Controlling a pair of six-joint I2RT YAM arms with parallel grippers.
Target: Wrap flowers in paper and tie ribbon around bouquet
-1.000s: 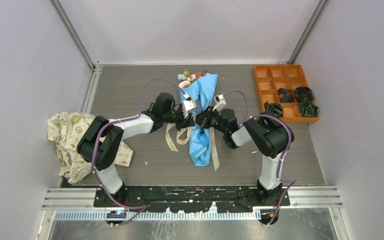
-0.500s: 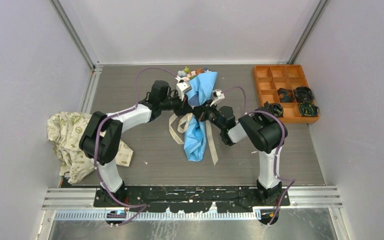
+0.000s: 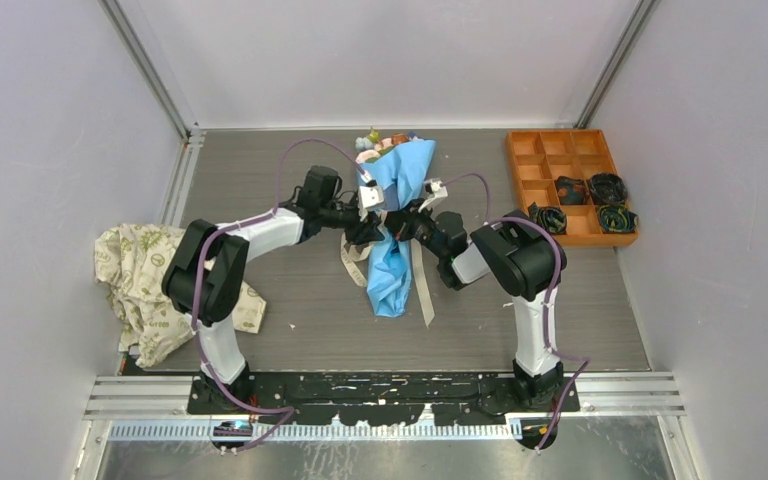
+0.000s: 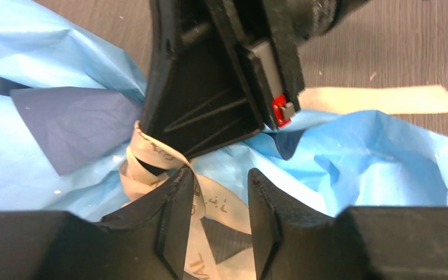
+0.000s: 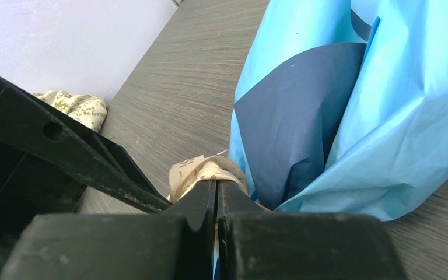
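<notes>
Robot lab enclosure: bare white walls (image 3: 390, 50), aluminium frame rails (image 3: 360, 398).

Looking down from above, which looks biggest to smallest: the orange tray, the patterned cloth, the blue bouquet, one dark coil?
1. The cloth and the tray: about alike; the left arm hides part of the cloth, so no ranking.
2. The bouquet.
3. The coil, by far smallest.

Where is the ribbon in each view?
Top external: ribbon at centre, around the paper, tails trailing toward the arm bases.
Left wrist: ribbon lower centre-left, running between the open left gripper; one tail upper right.
Right wrist: ribbon bottom centre, pinched by the right gripper.
Shared landmark: the paper's darker blue inner face.
</notes>
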